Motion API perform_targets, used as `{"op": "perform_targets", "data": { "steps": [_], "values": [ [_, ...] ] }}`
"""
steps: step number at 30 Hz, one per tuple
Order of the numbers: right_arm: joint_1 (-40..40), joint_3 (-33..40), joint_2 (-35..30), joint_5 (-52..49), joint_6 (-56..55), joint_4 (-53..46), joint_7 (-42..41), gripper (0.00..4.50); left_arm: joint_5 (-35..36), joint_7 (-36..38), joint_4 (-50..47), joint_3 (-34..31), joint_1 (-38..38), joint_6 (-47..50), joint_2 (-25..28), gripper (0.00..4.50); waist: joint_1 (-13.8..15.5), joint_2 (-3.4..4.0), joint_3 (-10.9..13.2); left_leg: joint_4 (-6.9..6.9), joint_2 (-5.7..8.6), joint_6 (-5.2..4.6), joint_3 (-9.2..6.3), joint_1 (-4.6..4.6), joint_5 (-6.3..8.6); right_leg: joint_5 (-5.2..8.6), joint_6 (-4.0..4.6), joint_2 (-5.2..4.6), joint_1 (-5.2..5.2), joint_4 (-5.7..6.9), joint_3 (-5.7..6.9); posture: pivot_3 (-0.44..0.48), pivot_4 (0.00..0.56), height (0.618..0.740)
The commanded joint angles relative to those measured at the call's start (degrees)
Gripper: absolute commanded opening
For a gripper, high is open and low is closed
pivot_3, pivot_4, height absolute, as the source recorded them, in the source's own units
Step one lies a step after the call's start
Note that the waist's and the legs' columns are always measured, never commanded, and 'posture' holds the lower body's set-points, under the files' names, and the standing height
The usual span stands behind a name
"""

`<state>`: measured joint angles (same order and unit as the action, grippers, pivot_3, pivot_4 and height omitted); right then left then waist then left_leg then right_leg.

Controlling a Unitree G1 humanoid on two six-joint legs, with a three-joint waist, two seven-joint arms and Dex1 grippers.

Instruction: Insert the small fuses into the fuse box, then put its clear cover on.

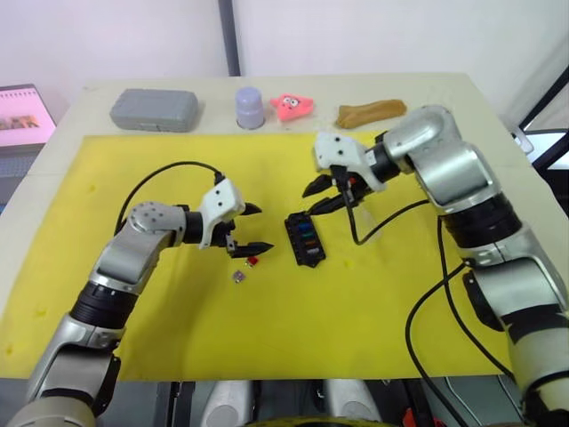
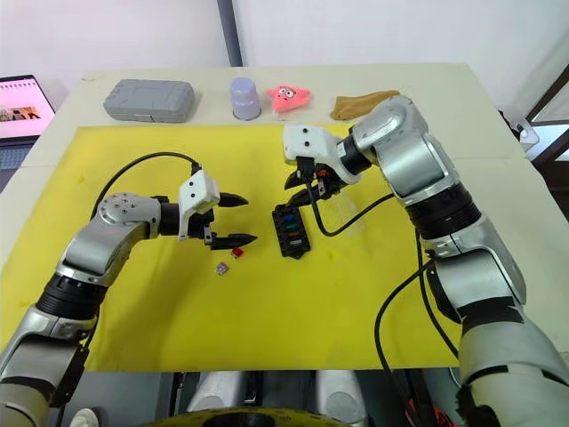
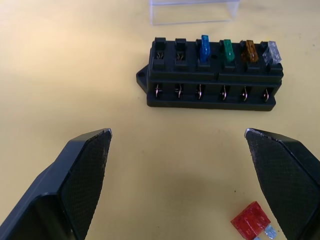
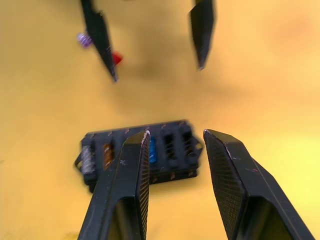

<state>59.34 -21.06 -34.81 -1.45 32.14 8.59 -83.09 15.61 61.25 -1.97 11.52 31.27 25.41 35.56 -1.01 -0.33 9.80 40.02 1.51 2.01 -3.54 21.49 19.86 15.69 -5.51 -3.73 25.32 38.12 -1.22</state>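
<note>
Fuse box point(image 1: 305, 238) lies on the yellow mat point(image 1: 178, 329), mid-surface. Four fuses seated in one row: blue point(image 3: 204, 46), green point(image 3: 227, 49), brown point(image 3: 249, 50), clear-grey point(image 3: 272, 51). Two slots of that row stand empty; the near row holds no fuses.

Loose fuses on the mat, on the box's left-arm side: a red fuse point(image 1: 252, 261) near the box, a purplish fuse point(image 1: 238, 277) just past it.

Left gripper point(image 1: 253, 228) hovers just above the red fuse, fingers point(image 3: 82, 170) wide apart, holding nothing.

Right gripper point(image 1: 324, 196) hangs over the box's far end, fingers point(image 4: 227, 170) parted a little, empty.

Clear cover point(image 3: 192, 11) lies on the mat just beyond the box, on the right gripper's side, not yet fitted.

Judgement: roughly two-thirds through insertion. Left to do: seat red and purplish, then cover on.
</note>
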Motion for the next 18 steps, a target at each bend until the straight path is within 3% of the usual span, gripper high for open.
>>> {"op": "perform_targets", "data": {
  "steps": [1, 2, 18],
  "values": [
    [-4.20, 3.20, 0.79, -2.61, -0.71, -1.75, 3.42, 0.59, 0.20, 0.47, -0.27, -1.58, 1.26, -1.27, 0.49, 4.50, 0.10, -0.01, 0.00, 0.01, 0.00, 0.00, 0.00, 0.00, 0.00, 0.00, 0.00, 0.00, -0.02, 0.00, 0.00, 0.000, 0.150, 0.740],
    [-5.59, 4.01, 1.35, -3.78, -0.59, -2.12, 3.92, 0.06, 0.14, 0.55, -0.16, -1.50, 1.38, -1.28, 0.50, 4.50, 0.07, 0.00, 0.00, 0.01, 0.02, 0.00, 0.01, 0.00, 0.00, 0.00, 0.00, -0.03, -0.02, 0.00, 0.00, 0.000, 0.150, 0.740],
    [-11.85, 3.61, 0.89, -8.26, -0.58, -3.73, 5.29, 0.06, 0.05, 1.53, 0.02, -1.52, 1.75, -0.91, 0.92, 4.50, -0.02, 0.00, 0.01, 0.01, 0.01, 0.00, 0.02, 0.01, 0.00, 0.00, 0.00, 0.00, 0.00, 0.01, -0.01, 0.000, 0.150, 0.740]
  ]
}}
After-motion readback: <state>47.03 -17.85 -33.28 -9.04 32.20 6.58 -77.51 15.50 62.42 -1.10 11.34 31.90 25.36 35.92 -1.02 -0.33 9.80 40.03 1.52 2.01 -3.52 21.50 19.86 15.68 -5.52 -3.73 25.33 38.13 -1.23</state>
